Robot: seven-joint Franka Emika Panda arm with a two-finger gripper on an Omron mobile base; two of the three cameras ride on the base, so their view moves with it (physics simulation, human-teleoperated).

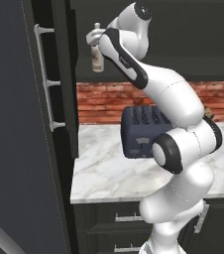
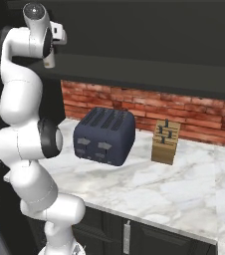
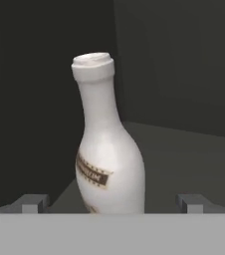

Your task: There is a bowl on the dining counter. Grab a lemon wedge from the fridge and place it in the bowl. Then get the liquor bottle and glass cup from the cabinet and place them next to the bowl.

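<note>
Hand view shows the white, long-necked liquor bottle [image 3: 108,149] upright in the dark cabinet between the gripper's [image 3: 112,203] spread, unclenched fingertips [image 3: 31,203], while right base view reveals a navy toaster [image 2: 104,135] on the marble counter [image 2: 184,189].

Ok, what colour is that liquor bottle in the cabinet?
White, with a dark band label; the liquor bottle shows best in the hand view.

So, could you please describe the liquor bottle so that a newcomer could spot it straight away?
Start at the dark upper cabinet above the marble counter and brick backsplash. On its shelf, at the end by the tall dark door, stands the liquor bottle, upright between the open pincer tips. It is white and skittle-shaped, with a narrow neck and a dark label band.
</note>
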